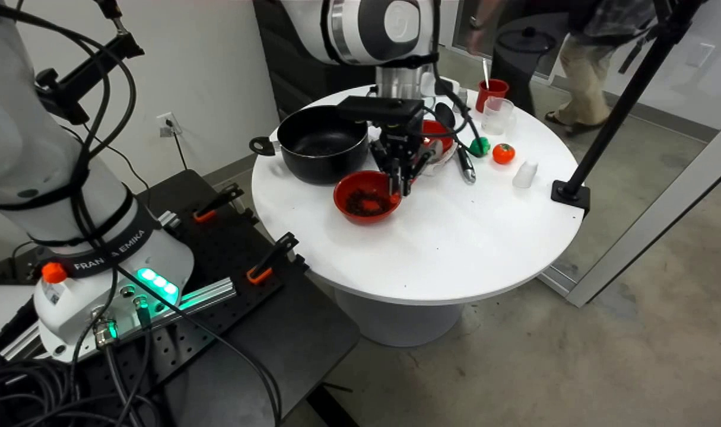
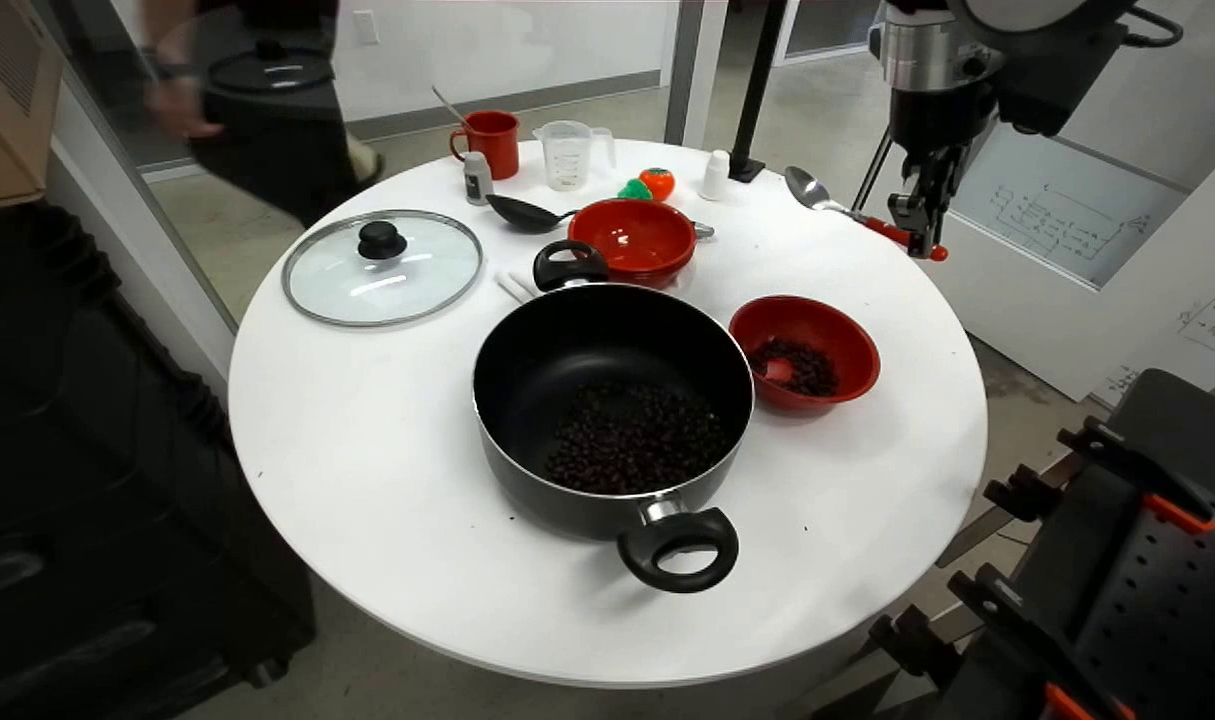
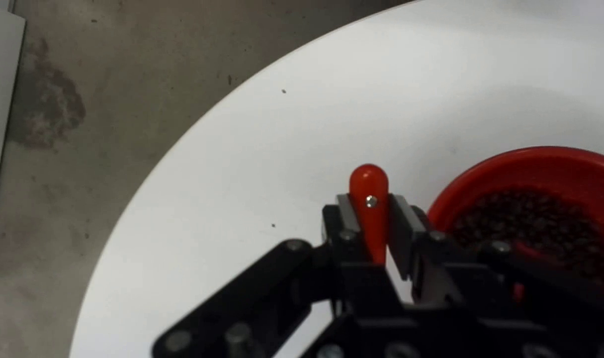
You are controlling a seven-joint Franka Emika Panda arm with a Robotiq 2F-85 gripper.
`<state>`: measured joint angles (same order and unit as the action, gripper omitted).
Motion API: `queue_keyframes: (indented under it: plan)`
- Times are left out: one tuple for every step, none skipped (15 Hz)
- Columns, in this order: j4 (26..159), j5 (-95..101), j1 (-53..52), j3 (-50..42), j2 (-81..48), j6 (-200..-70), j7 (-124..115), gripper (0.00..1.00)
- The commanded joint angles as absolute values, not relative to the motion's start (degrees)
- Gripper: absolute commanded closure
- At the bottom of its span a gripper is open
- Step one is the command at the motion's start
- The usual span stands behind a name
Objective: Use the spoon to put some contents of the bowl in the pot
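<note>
My gripper (image 2: 919,235) is shut on the red handle of the spoon (image 2: 807,188), held above the table with its pale head pointing away; the handle end also shows between the fingers in the wrist view (image 3: 369,180). The head looks empty in that exterior view. A red bowl (image 2: 857,385) with dark beans stands below the gripper; it shows at the right of the wrist view (image 3: 545,153) and under the gripper (image 1: 400,181) in an exterior view (image 1: 363,218). The wide black pot (image 2: 517,480) stands beside the bowl, with many dark beans on its floor; it also shows here (image 1: 324,169).
Red stacked bowls (image 2: 632,245) stand behind the pot, with a black ladle (image 2: 527,213). A glass lid (image 2: 417,280) lies beside them. A red mug (image 2: 494,145), measuring cup (image 2: 567,160), tomato (image 2: 657,183) and white shaker (image 2: 715,178) stand farther back. A black pole (image 1: 621,107) rises at the edge.
</note>
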<state>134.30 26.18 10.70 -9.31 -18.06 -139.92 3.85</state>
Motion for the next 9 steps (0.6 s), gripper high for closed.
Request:
queue_keyframes:
  plan:
    - [125.8,25.0,12.1,-12.1,-26.1,-139.7,5.8,0.95]
    - [123.8,24.8,12.5,-12.5,-28.5,-139.8,6.1,0.95]
    - [121.5,25.0,12.5,-13.0,-30.7,-139.3,5.4,0.95]
    - [119.6,25.0,12.5,-13.1,-33.0,-139.4,5.4,0.95]
    - [118.0,24.7,12.6,-12.8,-34.8,-139.5,6.0,0.95]
    - [116.5,24.7,12.4,-12.6,-36.4,-139.5,6.1,0.95]
    - [115.0,24.9,12.0,-12.6,-38.0,-139.3,6.0,0.95]
    - [113.7,24.8,11.9,-12.2,-39.3,-139.3,6.6,0.95]
    - [112.7,24.6,11.7,-11.9,-40.3,-139.0,6.9,0.95]
